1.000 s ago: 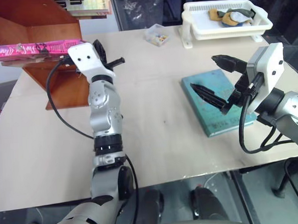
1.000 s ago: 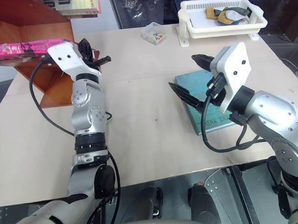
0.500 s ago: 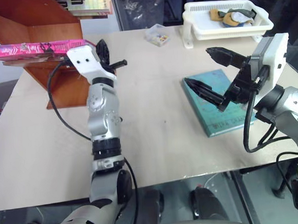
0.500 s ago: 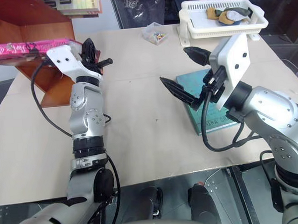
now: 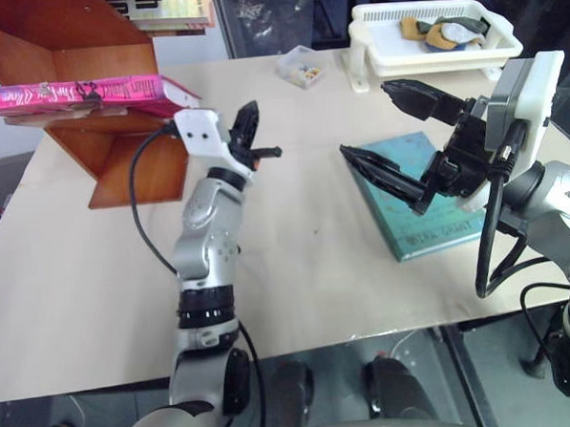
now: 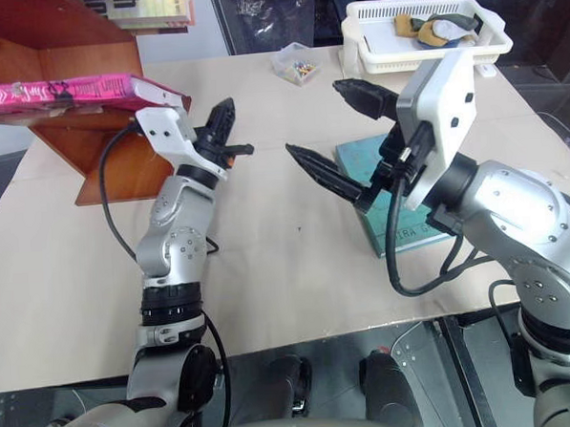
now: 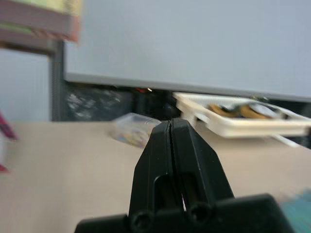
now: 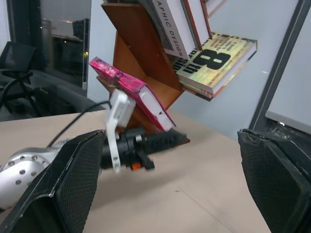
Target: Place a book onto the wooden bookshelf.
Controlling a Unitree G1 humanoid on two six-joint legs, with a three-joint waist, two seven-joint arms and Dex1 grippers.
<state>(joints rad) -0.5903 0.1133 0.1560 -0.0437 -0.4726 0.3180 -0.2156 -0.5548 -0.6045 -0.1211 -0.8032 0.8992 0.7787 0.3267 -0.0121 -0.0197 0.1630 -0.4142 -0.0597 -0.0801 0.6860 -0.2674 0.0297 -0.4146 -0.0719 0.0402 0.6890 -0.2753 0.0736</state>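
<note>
Pink book [image 5: 78,92] is lying flat on a board of the wooden bookshelf [image 5: 61,53], which is standing at the far left corner of the table [image 5: 288,261]; one end of the book is sticking out past the board. Just beside that end, the left gripper [image 5: 249,120] is hovering with its fingers pressed together, holding nothing. Over the right side of the table, the right gripper [image 5: 395,131] is hanging with fingers spread wide above a teal book [image 5: 429,220]. A white basket [image 5: 434,48] is sitting at the far right edge.
</note>
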